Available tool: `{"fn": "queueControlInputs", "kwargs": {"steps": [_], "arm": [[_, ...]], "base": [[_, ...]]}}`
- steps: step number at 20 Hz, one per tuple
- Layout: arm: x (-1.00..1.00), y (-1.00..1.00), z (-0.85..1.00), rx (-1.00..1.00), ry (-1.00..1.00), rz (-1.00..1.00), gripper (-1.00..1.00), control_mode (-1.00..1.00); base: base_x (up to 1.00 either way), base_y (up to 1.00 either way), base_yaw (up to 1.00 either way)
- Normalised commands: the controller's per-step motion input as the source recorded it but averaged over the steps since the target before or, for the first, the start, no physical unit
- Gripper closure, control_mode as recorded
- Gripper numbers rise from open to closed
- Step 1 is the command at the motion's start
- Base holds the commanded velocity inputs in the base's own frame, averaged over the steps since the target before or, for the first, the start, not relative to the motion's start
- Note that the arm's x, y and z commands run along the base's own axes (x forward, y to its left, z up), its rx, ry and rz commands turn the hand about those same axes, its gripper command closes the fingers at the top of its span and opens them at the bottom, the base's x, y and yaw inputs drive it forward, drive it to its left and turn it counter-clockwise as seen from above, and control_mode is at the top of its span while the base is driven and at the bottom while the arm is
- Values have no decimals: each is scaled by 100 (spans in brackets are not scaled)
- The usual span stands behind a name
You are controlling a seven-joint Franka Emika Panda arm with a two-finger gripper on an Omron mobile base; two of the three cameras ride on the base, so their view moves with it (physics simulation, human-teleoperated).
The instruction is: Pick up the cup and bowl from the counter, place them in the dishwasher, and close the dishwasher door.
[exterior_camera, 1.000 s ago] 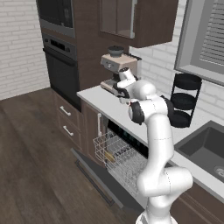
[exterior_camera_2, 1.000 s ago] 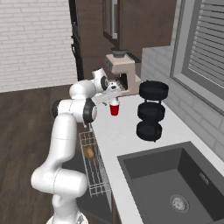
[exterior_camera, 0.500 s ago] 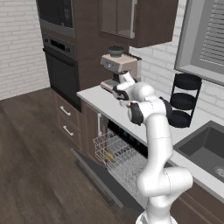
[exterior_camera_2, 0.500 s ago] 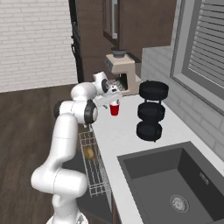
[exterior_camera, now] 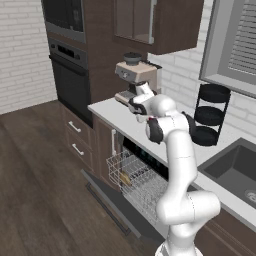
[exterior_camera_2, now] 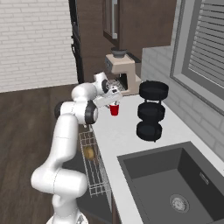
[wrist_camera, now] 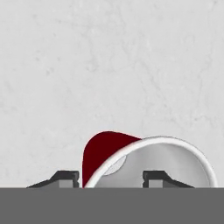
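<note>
My gripper is down over the red cup, which stands upright on the counter just in front of the coffee machine. In the hand view one fingertip sits outside the cup's red wall and the other inside its white rim, so I am pinching the wall, not spanning the whole cup. The jaws are partway in; whether they are already pressing on the wall I cannot tell.

To do this well, I judge I should close gently until the thin plastic is just pinched, since a hard squeeze could buckle it or make it slip out. The fingertips should be low enough on the wall to bite below the rim. Then lift straight up before swinging, clear of the coffee machine beside me.

The dishwasher door lies open and the wire rack is pulled out below the counter, with the tan bowl in it already, I think
</note>
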Motion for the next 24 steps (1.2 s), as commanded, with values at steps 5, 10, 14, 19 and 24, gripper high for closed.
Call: {"fn": "queueControlInputs", "kwargs": {"steps": [5, 10, 14, 19, 24], "arm": [[0, 0, -12, 0, 4, 0, 100, -100], [-30, 0, -1, 0, 0, 1, 100, -100], [-95, 0, 0, 2, 0, 0, 100, -100], [-100, 14, 0, 4, 0, 0, 100, -100], [-100, 36, 0, 2, -3, 0, 100, -100]], "base": [[0, 0, 0], [0, 0, 0], [0, 0, 0], [0, 0, 0], [0, 0, 0]]}}
